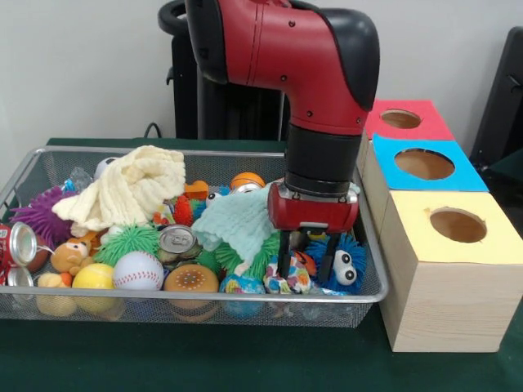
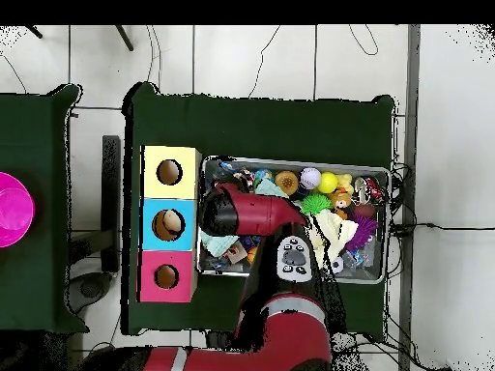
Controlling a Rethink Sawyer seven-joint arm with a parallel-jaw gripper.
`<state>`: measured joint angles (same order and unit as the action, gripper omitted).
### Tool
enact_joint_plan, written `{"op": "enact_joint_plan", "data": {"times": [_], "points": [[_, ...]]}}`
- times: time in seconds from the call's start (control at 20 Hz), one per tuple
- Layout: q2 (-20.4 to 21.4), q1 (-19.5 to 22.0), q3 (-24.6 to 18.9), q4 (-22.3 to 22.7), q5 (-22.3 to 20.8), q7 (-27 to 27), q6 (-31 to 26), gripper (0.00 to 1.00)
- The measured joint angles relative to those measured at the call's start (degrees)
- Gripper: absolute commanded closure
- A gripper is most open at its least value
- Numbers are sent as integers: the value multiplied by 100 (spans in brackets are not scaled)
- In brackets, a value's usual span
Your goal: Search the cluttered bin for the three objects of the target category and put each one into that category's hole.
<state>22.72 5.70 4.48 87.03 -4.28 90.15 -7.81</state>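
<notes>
The silver wire mesh bin (image 1: 196, 304) lies on the green table, full of toys; it also shows in the overhead view (image 2: 295, 161). My gripper (image 1: 306, 263) reaches down into its right end, next to the boxes. Its fingers (image 1: 284, 260) stand apart, open, on either side of a small orange-red toy (image 1: 304, 261), beside a blue spiky toy with eyes (image 1: 344, 266). The red-topped box (image 1: 425, 126) with its round hole (image 1: 400, 118) stands farthest back in the box row; it is the lowest box in the overhead view (image 2: 166, 276). There the arm (image 2: 247, 214) hides the gripper.
A blue-topped box (image 1: 425, 163) and a yellow-topped box (image 1: 458, 224) stand in line beside the bin. The bin holds a cream cloth (image 1: 131, 192), a teal cloth (image 1: 237, 220), a baseball (image 1: 137, 269), a yellow ball (image 1: 94, 278), a green spiky ball (image 1: 127, 241) and cans (image 1: 176, 240).
</notes>
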Motion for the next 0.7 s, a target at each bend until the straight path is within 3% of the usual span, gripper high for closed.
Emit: {"op": "enact_joint_plan", "data": {"times": [0.4, 0.7], "points": [[-288, 295, -291, 14, -135, 0, 849, 0], [-215, 672, -681, 178, -373, 0, 972, 0]]}}
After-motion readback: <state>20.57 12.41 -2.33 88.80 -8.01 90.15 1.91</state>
